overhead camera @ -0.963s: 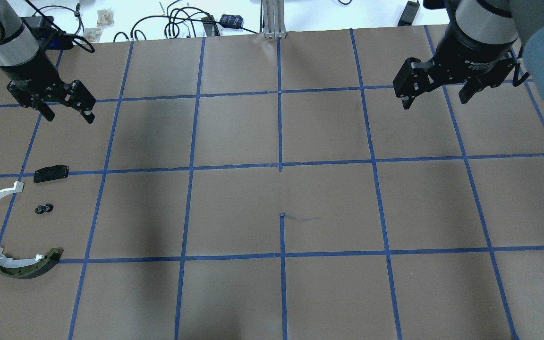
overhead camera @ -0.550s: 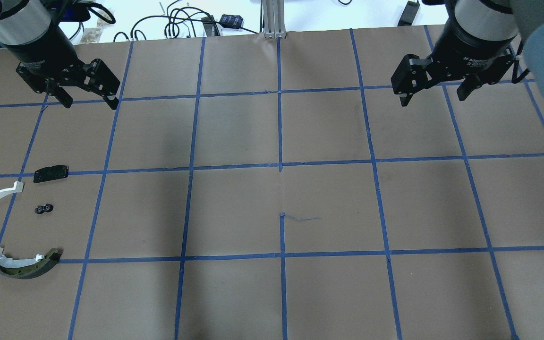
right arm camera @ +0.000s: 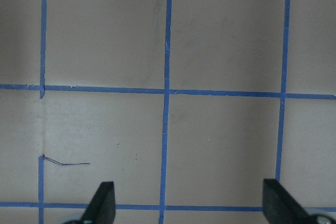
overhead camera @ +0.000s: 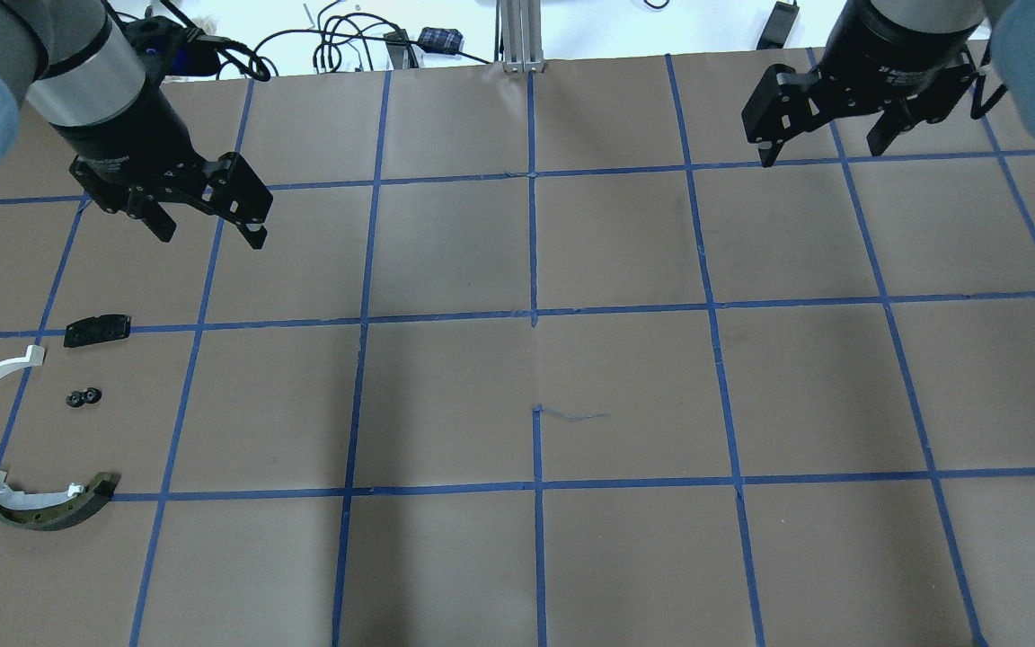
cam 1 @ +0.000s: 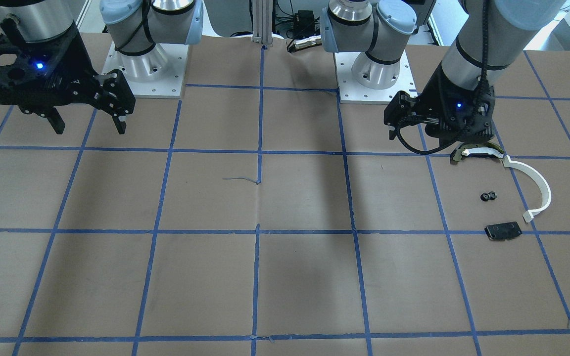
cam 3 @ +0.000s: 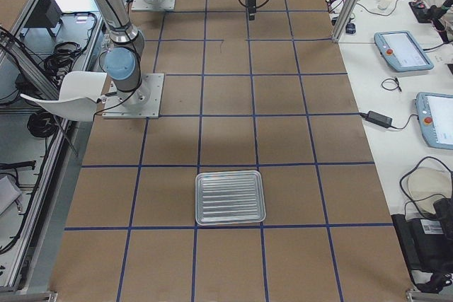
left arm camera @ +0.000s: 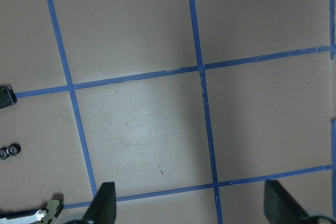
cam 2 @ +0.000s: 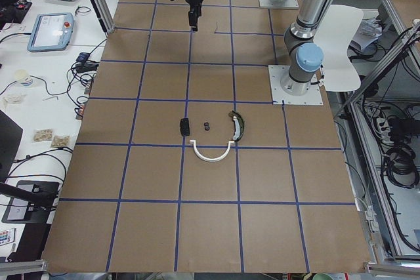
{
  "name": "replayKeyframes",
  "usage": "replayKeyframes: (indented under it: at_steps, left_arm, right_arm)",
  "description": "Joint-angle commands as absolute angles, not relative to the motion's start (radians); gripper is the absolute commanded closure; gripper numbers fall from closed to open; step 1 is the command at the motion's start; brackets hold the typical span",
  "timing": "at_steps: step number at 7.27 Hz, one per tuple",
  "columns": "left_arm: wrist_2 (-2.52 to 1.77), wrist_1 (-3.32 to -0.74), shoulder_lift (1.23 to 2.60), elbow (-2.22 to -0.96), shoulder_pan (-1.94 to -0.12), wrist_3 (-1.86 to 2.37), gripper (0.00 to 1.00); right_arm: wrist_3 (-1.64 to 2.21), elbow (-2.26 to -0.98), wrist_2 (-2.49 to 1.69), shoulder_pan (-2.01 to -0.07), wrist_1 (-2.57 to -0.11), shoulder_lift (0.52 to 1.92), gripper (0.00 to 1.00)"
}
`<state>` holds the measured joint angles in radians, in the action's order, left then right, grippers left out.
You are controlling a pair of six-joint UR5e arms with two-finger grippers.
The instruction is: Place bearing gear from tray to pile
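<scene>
You're seeing left gripper (overhead camera: 209, 235) and right gripper (overhead camera: 821, 155) both hanging spread wide, gripping nothing — bearing gear (overhead camera: 84, 396) is lying in the pile (overhead camera: 30, 358), between black block (overhead camera: 97, 330) and dark curved piece (overhead camera: 50, 514).

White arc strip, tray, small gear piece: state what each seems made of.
White arc strip: likely plastic, matte, uniformly white. Tray: probably metal, pale silvery sheen, ribbed floor; clear plastic possible. Small gear piece: black, dull; too small to tell.
</scene>
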<state>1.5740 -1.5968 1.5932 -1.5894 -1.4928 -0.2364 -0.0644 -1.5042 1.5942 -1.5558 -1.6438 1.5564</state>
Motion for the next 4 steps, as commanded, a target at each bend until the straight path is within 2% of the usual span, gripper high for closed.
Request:
replayKeyframes:
  at_steps: [1,4]
  left_arm:
    - [1.574,-1.595,1.577,-1.597,-1.525,-0.230,0.00]
    - [1.577,-1.597,1.563,-1.595,-1.525,-0.235,0.00]
  right_arm:
    - [-0.061,-1.454,1.591,-1.557,-1.647,1.506,0.00]
    - [-0.063,-1.456,1.592,-1.558,-1.643,1.512,0.00]
